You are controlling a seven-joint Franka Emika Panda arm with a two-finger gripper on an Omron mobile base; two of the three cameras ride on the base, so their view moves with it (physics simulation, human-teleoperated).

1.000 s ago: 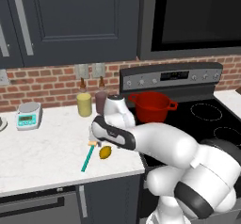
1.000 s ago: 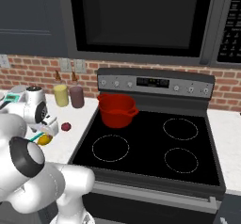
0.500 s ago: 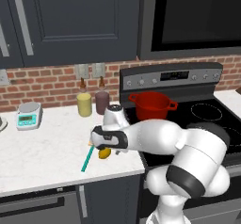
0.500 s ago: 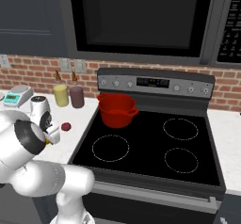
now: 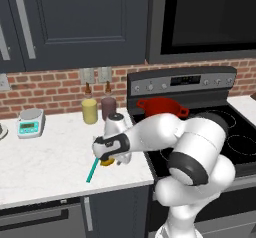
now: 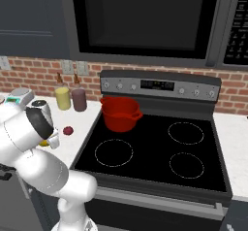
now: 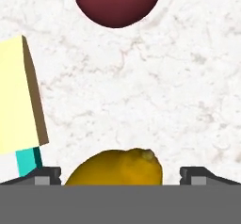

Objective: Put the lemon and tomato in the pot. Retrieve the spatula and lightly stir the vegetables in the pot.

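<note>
Gripper (image 7: pixel 120 175): had descended over the past second onto the lemon (image 7: pixel 115 167), jaws spread wide either side and gripping nothing; lemon lay beside the spatula (image 7: pixel 19 108), short of the tomato (image 7: pixel 116 3)—grasp imminent.

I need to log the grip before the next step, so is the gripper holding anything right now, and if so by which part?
Nothing is held. The gripper is open, its fingertips standing apart on either side of the lemon on the counter, not yet closed on it.
</note>
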